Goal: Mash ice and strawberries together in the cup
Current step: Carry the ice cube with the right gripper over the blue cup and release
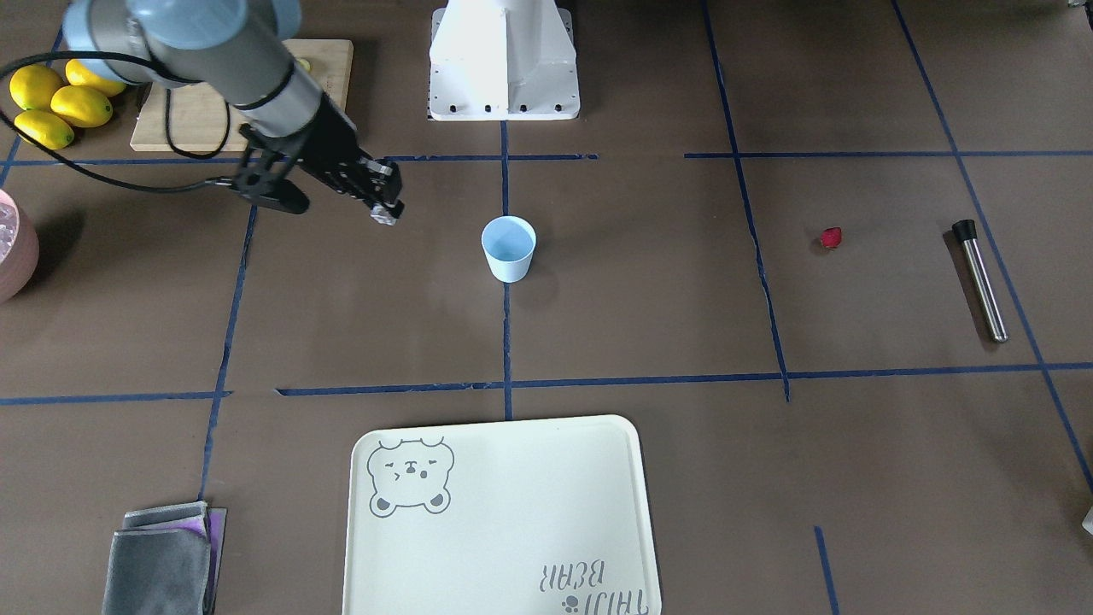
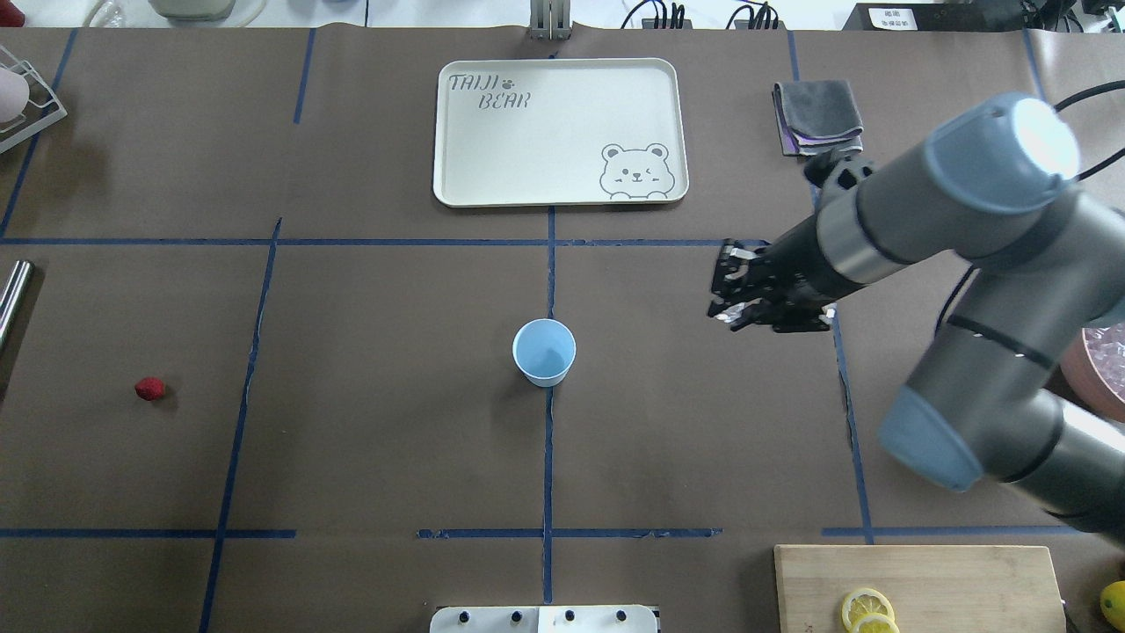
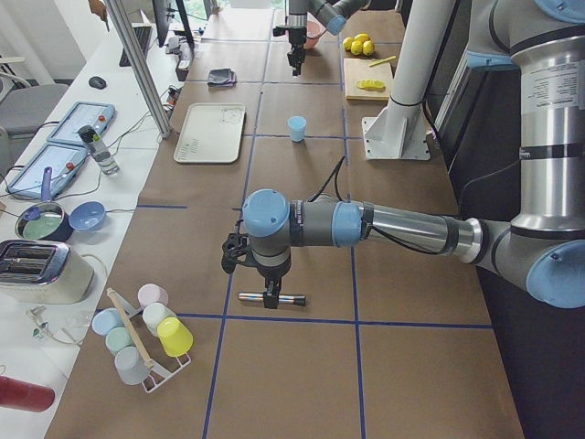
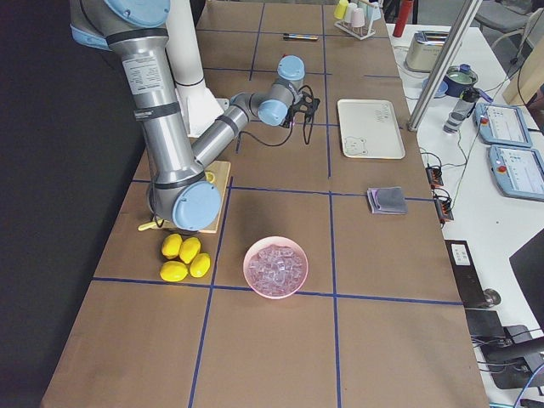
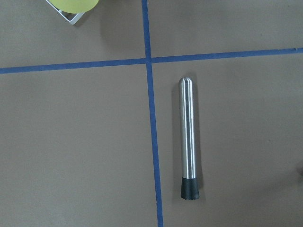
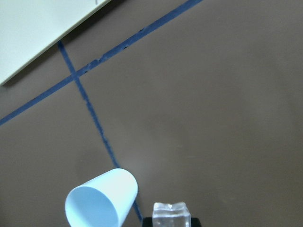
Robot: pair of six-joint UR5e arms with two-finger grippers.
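Right wrist-mounted view is showing the right hand (image 1: 386, 209) pinching one ice cube (image 6: 171, 213) near the pale-blue cup (image 6: 102, 203), short of its mouth. Slick ice could be slipping free early (landing on the bench (image 2: 352, 440)), or a low approach tipping the light cup. Nothing is standing between them. Farther out, the strawberry (image 2: 149, 388) is lying well apart; the left hand (image 3: 271, 291) is hovering over the muddler (image 5: 188, 142), empty, whether open or closed unreadable.

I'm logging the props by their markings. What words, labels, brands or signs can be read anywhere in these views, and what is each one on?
"TAIJI BEAR", with a small paw print and a cartoon bear drawn in one corner: printed on the cream tray.
White label on the dark box beyond the table's far edge: too small to read.
Pale-blue cup: plain, no marks visible.
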